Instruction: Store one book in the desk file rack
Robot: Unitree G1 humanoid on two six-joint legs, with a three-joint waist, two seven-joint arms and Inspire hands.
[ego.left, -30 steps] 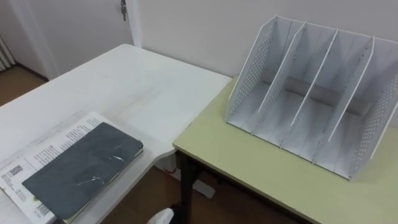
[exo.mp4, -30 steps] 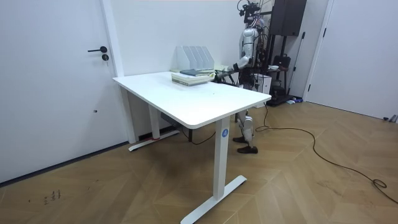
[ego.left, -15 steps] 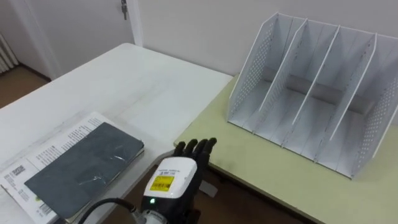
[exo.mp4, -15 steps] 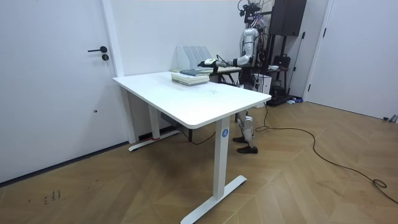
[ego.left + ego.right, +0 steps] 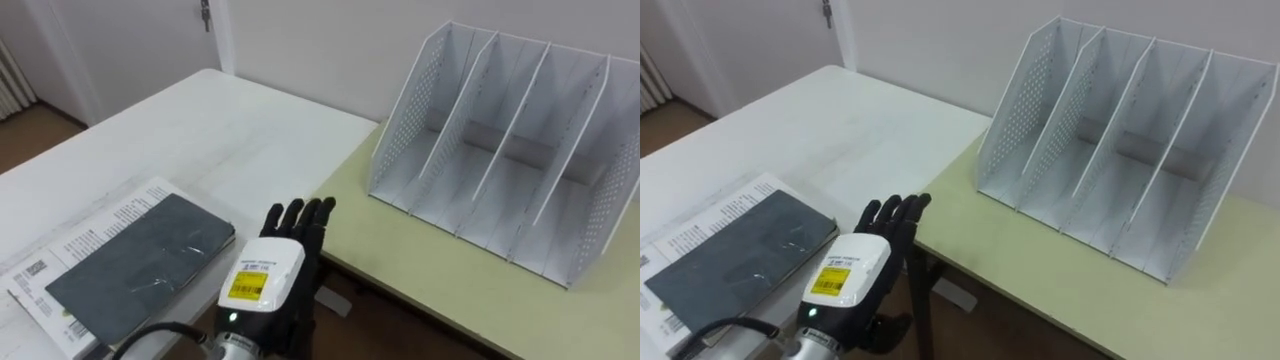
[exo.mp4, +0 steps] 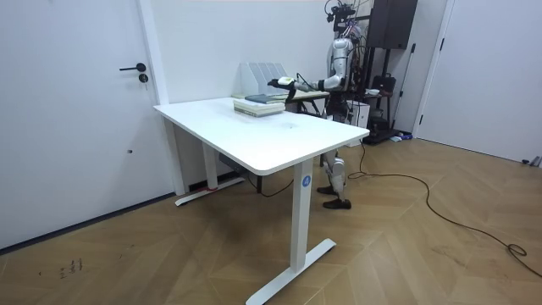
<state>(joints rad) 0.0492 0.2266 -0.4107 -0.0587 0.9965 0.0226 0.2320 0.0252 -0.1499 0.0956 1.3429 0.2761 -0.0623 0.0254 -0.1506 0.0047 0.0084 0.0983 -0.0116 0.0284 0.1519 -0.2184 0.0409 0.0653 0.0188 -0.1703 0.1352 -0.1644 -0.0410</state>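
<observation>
The left hand (image 5: 272, 278) is hovering palm down with fingers straight and spread, gripping nothing, above the gap between the white table (image 5: 200, 130) and the pale green desk (image 5: 430, 295). The step in hand appears to be the approach to the pick. The dark grey book (image 5: 140, 265) is lying flat just to the hand's left, on top of a printed white volume (image 5: 60, 262) at the table's near edge. Its cover is showing a smooth, slightly glossy finish. The next move is calling for the hand to shift left and curl its fingers round the book's exposed edge. The file rack (image 5: 500, 150) is standing on the desk, well apart from the book: white perforated sheet sides, thin slanted dividers, all compartments empty.
</observation>
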